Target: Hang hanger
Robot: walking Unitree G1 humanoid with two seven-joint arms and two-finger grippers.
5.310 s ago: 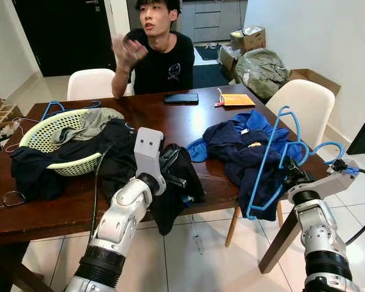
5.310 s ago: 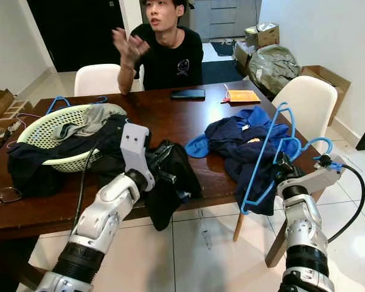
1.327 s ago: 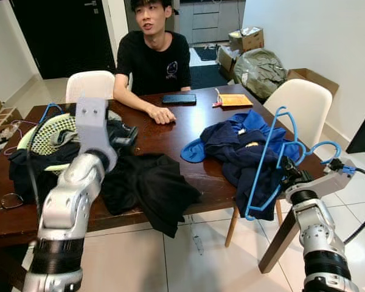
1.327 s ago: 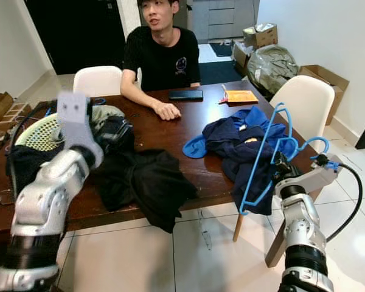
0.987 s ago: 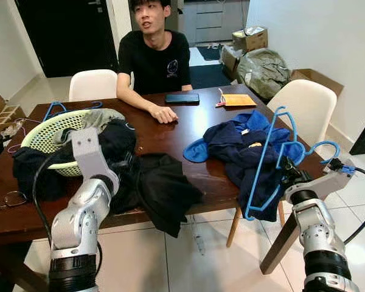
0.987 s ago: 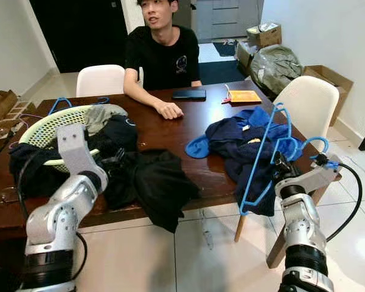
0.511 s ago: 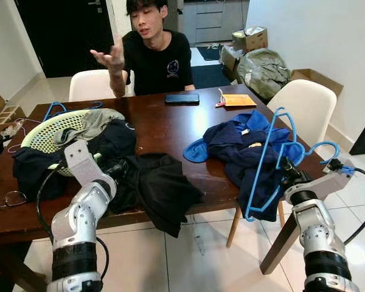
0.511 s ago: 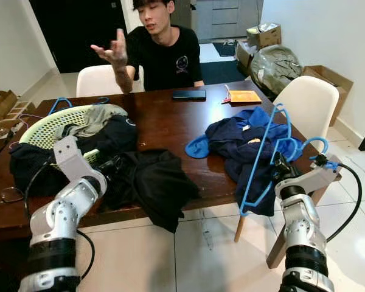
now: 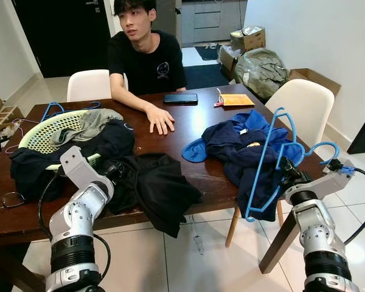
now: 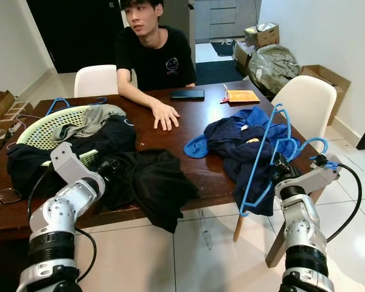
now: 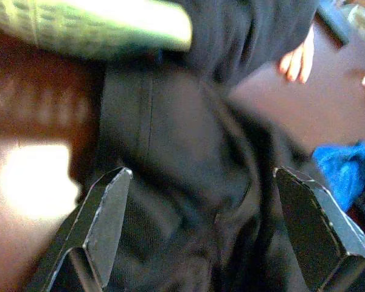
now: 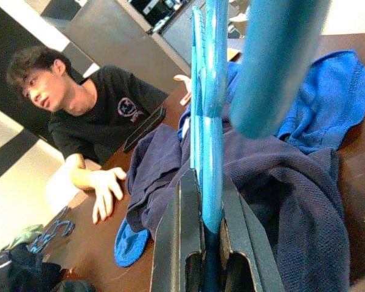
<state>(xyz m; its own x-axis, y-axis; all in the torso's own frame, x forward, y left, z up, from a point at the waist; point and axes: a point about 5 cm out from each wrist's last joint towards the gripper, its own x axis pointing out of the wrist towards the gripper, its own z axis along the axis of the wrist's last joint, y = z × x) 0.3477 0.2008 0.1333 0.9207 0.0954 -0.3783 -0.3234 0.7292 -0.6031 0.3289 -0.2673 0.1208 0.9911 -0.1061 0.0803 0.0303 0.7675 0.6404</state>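
Only slim blue plastic hanger (image 9: 269, 159)

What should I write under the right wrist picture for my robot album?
Right gripper clamps a blue hanger above the navy clothes while a person looks away.

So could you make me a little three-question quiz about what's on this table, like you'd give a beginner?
1. True or false: the right tool is shut on the blue hanger.
2. What lies under the open left tool? A) the phone B) the black garment C) the orange envelope
3. Fill in: the person's hand rests flat on the ____.

Key
1. True; the right wrist view shows the fingers clamped on it.
2. B, the black garment beside the green basket.
3. The table, near the phone.
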